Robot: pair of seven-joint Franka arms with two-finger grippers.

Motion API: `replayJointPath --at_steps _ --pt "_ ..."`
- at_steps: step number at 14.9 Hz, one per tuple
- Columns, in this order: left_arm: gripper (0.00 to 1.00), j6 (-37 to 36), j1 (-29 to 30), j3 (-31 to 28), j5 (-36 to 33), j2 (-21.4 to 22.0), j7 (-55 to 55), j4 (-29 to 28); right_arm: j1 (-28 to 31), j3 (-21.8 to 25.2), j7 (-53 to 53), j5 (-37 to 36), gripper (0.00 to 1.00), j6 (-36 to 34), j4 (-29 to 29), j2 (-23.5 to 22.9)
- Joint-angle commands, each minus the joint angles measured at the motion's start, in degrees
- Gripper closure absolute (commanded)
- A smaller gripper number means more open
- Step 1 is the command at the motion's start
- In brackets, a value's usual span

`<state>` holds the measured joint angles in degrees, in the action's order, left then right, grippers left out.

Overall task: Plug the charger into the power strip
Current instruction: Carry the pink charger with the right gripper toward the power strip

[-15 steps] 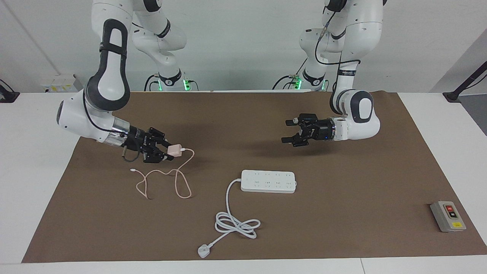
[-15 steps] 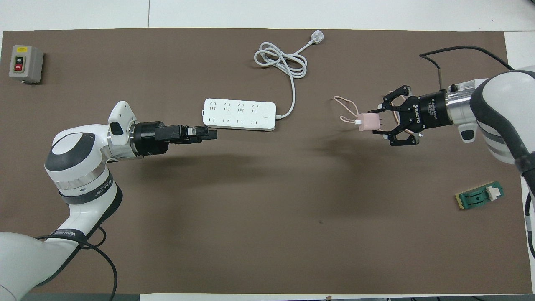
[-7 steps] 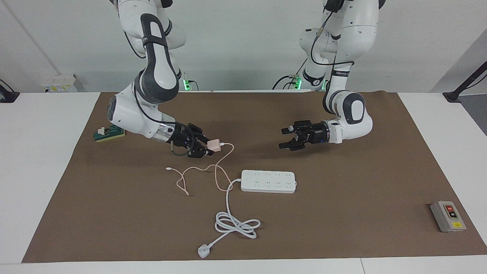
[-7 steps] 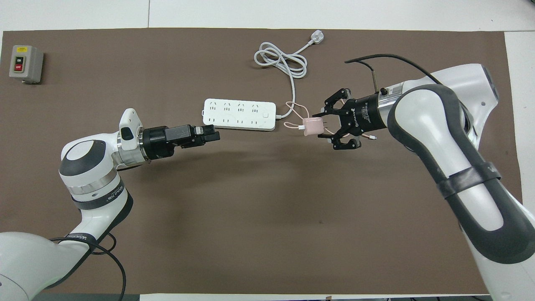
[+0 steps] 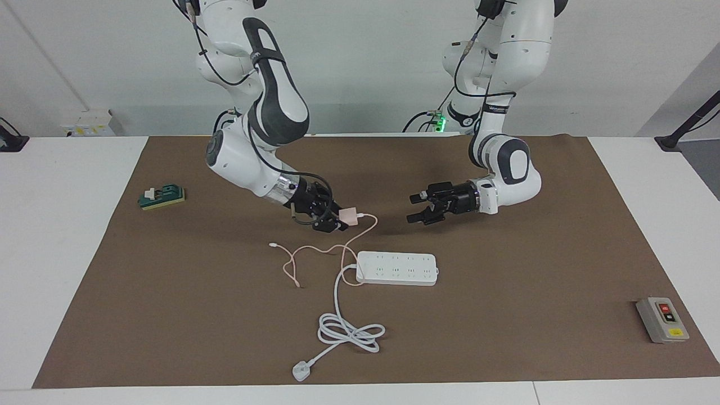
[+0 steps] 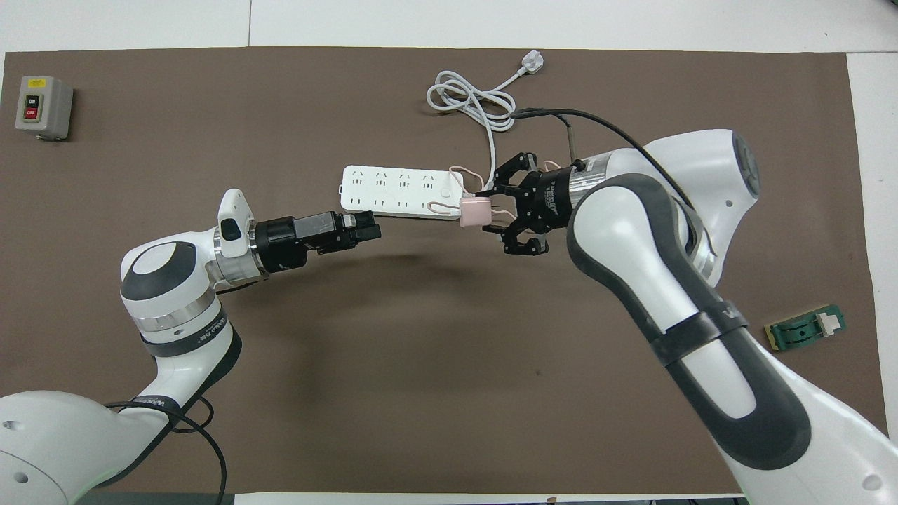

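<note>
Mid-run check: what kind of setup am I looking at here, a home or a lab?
Most likely a robotics lab bench: two Franka arms bolted at a white table covered by a brown mat, plus a grey switch box with red and black buttons.

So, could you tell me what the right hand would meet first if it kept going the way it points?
Probably the power strip or the mat: the right hand holds the charger above the mat, pointing down at a slant. Depth is unclear.

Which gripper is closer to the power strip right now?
Right. The right gripper, holding the charger, is up over the mat beside the power strip at its cord end. The left gripper hangs open, raised above the mat on the robots' side.
</note>
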<state>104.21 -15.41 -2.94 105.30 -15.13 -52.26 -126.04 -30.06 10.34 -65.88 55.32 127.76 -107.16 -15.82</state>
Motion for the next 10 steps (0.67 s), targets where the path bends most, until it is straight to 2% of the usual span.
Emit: replayJointPath --at_steps 1,7,10 --pt "0.0 3.4 -3.6 -0.7 4.1 0.8 -0.9 -0.6 -2.2 0.2 -1.7 1.7 1.0 3.5 0.1 -1.4" --pt "0.0 4.9 -4.8 -0.7 5.6 0.7 -1.0 -0.2 -6.3 0.1 -1.3 4.0 1.0 10.1 0.2 -3.3" --pt "0.0 6.5 -6.4 -0.7 6.8 0.7 -1.0 -0.2 -6.8 0.1 -1.0 5.1 1.0 9.9 0.1 -3.3"
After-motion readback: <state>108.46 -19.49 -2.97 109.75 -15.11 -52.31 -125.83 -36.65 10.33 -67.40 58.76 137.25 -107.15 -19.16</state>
